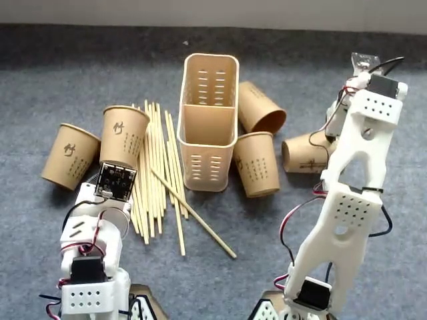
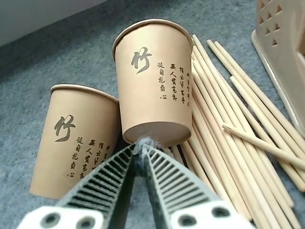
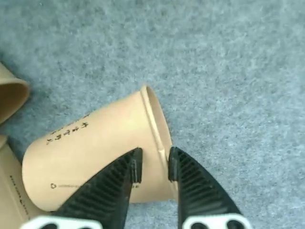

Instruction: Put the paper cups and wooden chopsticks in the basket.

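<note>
The far-left paper cup point(image 1: 67, 155) lies on its side. Next to it the left claw point(image 2: 143, 143) is fully closed and empty, its tips at the base of the second paper cup point(image 2: 152, 81). The wooden chopsticks point(image 1: 157, 173) lie loose beside the basket point(image 1: 207, 167), outside it. The right claw point(image 3: 153, 164) is a little open, its two fingers either side of the rim of the right-hand paper cup point(image 3: 95, 143).

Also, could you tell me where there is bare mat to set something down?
The widest free patch is the near mat between the left arm and right arm, short of the stray chopstick. The far strip of mat behind the basket is also bare. Around the basket it is crowded: the chopstick pile on one side, three paper cups on the other.
</note>
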